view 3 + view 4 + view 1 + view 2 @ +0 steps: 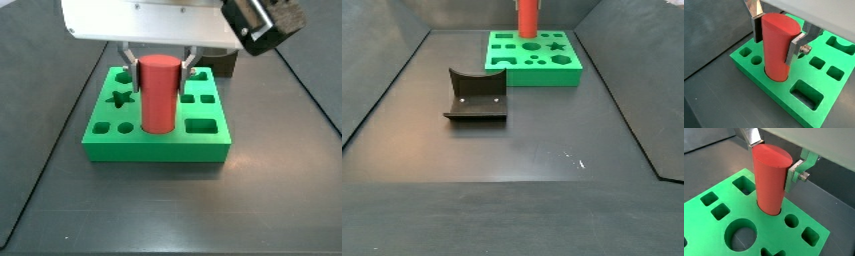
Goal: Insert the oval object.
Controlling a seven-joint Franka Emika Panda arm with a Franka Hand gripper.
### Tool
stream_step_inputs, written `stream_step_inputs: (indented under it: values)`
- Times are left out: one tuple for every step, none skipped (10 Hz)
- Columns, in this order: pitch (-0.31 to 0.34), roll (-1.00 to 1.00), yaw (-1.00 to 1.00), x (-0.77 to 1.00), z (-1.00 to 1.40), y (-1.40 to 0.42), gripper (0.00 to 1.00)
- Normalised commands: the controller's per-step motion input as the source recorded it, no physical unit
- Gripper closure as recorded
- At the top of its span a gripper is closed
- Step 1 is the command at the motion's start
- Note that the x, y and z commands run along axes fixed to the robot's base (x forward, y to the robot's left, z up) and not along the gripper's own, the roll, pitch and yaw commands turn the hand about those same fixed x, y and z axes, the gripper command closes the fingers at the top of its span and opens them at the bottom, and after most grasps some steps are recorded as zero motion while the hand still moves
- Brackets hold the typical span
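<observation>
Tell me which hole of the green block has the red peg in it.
The oval hole by the green block's edge holds the oval object, upright, with the tool around its top. The other holes look empty.

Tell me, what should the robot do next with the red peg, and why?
Probably push gently straight down. The red peg stands upright with its bottom already in a hole of the green block, but most still sticks out. The gripper sits around its top.

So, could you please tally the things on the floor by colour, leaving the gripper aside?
Red: 1, the oval object, standing in its hole in the green block, with the gripper around its upper part.
Green: 1, the green block.
Dark: 1, the fixture, apart from the block.
Total: 3.
</observation>
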Motion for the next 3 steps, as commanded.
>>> stream_step_inputs:
  values:
    - [0.000, 0.05, 0.00, -0.07, -0.25, 0.00, 1.00]
    - [-0.010, 0.00, -0.03, -0.07, -0.22, 0.00, 1.00]
    - [0.000, 0.00, 0.00, 0.00, 0.00, 0.00, 1.00]
